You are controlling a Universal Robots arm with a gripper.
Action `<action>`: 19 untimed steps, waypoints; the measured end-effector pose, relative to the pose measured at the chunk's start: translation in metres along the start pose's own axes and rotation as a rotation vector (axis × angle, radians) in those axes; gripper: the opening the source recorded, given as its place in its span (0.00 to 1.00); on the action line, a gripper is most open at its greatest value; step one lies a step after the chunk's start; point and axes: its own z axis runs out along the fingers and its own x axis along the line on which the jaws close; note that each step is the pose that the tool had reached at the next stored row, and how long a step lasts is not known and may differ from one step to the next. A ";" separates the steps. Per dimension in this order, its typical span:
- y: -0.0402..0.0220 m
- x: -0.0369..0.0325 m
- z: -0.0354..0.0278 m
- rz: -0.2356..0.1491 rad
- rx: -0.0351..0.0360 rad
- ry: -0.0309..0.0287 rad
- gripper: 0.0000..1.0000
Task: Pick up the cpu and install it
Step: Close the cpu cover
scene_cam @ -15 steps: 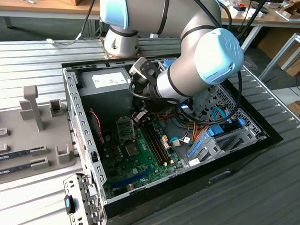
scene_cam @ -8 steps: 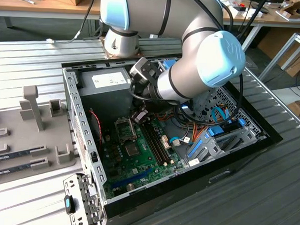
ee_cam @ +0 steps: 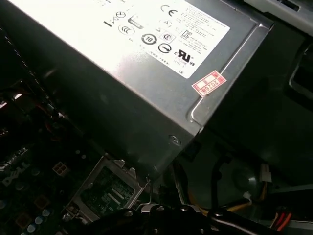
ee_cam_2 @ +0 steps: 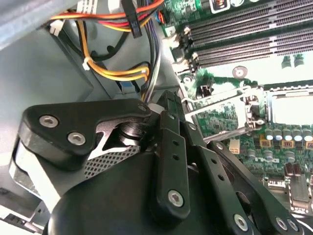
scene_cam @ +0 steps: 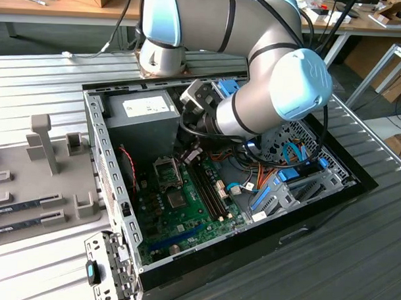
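At the exterior view's left, a grey tray [scene_cam: 61, 184] sits beside the open computer case [scene_cam: 108, 153], with two memory sticks [scene_cam: 24, 206] lying in its slots. Inside the case, the grey power supply box [scene_cam: 146, 115] stands at the end nearest the arm's base, and the green board [scene_cam: 185, 215] lies flat in front of it. The socket [scene_cam: 167, 173] sits on the board close to that box, with its metal frame [ee_cam_2: 220, 115] tipped up and open.

The gripper [ee_cam_2: 164, 102] hangs low over the board, just beside the socket and near the box's lower corner. Its own black body blocks its closed working end, so I cannot tell whether it holds anything. In the second wrist view a pale, washed-out square [ee_cam_2: 293, 105] fills the socket. I cannot tell whether that is the cpu.

Further right, the arm [scene_cam: 282, 80] covers part of the case, and orange and yellow wires [ee_cam_2: 112, 73] run behind the gripper.
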 end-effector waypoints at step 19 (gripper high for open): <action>-0.0057 0.0065 0.0185 -0.007 -0.0302 -0.0234 0.11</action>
